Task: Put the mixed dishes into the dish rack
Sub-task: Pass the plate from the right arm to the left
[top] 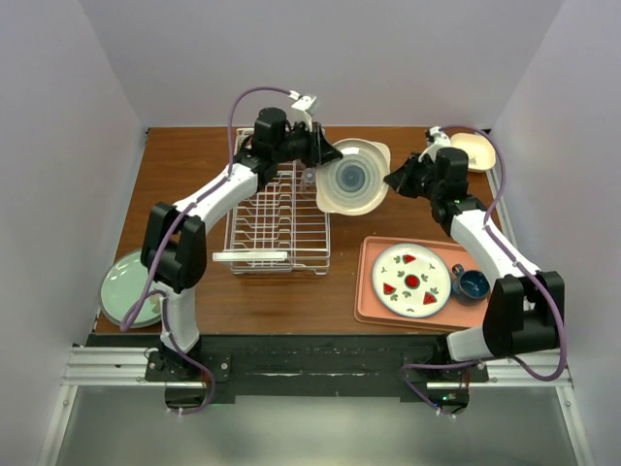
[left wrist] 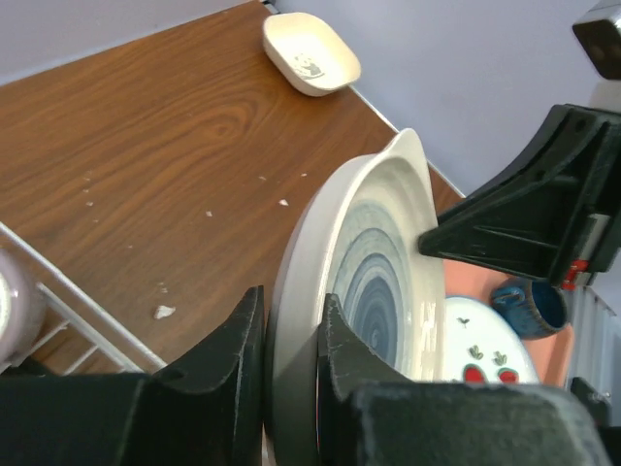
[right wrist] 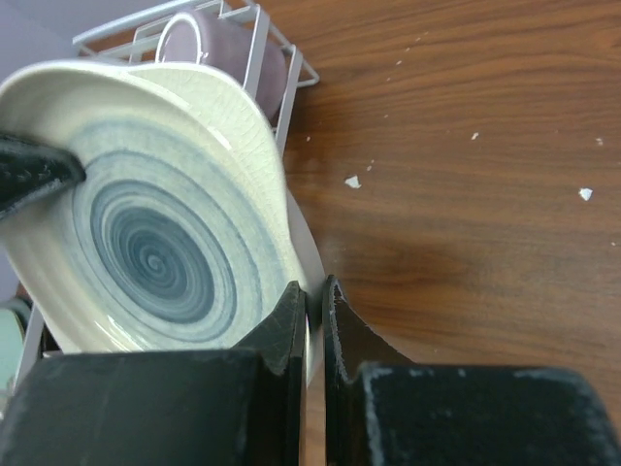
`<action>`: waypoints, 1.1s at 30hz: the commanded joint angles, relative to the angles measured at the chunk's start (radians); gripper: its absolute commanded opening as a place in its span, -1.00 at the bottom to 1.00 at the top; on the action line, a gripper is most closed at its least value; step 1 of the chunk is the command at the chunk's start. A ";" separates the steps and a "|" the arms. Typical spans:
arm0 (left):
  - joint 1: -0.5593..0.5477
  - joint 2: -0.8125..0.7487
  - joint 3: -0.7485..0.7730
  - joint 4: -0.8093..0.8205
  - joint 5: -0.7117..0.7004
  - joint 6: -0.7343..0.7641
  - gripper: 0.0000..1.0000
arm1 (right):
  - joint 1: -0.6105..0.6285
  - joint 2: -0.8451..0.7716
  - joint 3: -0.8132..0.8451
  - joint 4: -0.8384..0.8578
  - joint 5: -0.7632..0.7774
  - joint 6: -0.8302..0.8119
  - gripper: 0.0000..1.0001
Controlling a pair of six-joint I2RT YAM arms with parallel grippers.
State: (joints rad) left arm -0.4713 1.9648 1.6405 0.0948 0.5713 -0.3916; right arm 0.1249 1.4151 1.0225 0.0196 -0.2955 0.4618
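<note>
The cream plate with blue-ringed centre is held tilted on edge just right of the dish rack's far end. My left gripper is shut on its left rim; in the left wrist view the gripper has a finger on each side of the plate. My right gripper is shut on the opposite rim, as the right wrist view shows, with the plate to its left. A purple cup sits in the rack and also shows in the right wrist view.
A salmon-pink tray at the front right holds a patterned plate and a dark blue cup. A pale green plate lies at the front left. A small cream square dish sits at the far right corner.
</note>
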 commanded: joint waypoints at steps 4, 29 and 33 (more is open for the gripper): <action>-0.007 -0.110 -0.060 0.028 0.131 0.039 -1.00 | 0.007 -0.018 0.088 0.167 -0.100 0.035 -1.00; 0.000 -0.477 -0.234 -0.012 -0.172 0.056 -1.00 | 0.025 -0.005 0.177 0.160 -0.131 0.054 0.14; 0.008 -0.524 -0.240 -0.055 -0.290 0.062 -1.00 | 0.027 -0.004 0.192 0.155 -0.120 0.046 0.50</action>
State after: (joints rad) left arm -0.4667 1.5497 1.3861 -0.0116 0.3779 -0.3214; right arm 0.1570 1.4200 1.1526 0.1066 -0.4530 0.5076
